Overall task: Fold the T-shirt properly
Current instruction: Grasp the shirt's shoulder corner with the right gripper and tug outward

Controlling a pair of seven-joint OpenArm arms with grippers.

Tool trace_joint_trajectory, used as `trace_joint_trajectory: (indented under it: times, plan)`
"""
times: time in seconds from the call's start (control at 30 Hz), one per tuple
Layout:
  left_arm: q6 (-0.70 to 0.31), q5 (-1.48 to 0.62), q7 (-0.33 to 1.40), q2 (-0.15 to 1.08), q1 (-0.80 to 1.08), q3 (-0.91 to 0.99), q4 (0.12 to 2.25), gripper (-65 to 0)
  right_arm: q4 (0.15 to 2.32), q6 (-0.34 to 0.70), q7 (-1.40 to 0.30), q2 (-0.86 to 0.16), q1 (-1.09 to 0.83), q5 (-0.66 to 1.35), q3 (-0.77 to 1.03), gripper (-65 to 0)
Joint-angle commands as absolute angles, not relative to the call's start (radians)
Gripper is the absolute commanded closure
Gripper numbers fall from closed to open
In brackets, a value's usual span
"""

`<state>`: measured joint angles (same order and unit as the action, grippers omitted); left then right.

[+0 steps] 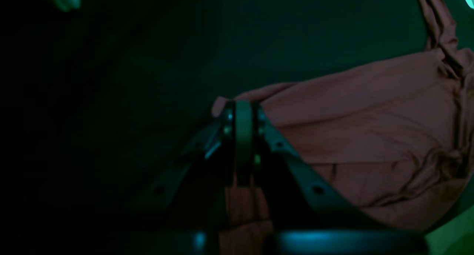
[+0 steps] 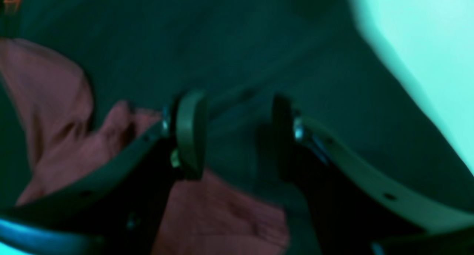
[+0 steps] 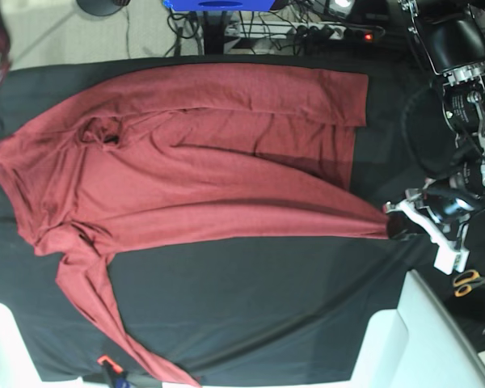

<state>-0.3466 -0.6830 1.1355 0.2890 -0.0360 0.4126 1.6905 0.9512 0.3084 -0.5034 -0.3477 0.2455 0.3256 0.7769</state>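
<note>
On the black-draped bench [image 3: 267,307], at its left end, the right arm's fingers [image 2: 190,133] stood apart with nothing between them. The wrist view showed only dark cloth in the gap and red fabric lying beside and below, so that arm held nothing. It was barely visible from overhead.

Across the middle lay the T-shirt [image 3: 194,170], brick-red and long-sleeved. It was spread sideways with its collar toward the left and its hem toward the right. One sleeve [image 3: 105,315] trailed off toward the near edge, and the far side was already doubled over in a band.

At the right, the left arm's fingers [image 1: 242,129] were clamped shut on the near hem corner, where the fabric ran out to a taut point. That pull seemed meant to keep the lower edge straight and free of wrinkles before the next fold. With the other side loose, the cloth looked free to follow.

A pair of scissors [image 3: 469,283] lay off the bench beyond the arm, well apart from the shirt.
</note>
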Motion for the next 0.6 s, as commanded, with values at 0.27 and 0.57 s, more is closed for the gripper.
trace_joint_trajectory:
  times: [0.27, 0.57]
  plan:
    - [-0.354, -0.691, 1.115, 0.308, -0.05, 0.418, 1.676, 0.0, 1.256, 0.277, -0.734, -0.142, 0.127, 0.47, 1.006, -27.9]
    - [-0.355, -0.691, 1.115, 0.315, -0.045, 0.426, 1.678, 0.0, 1.363, 0.277, -0.757, -0.035, 0.019, 0.472, 1.092, -27.2]
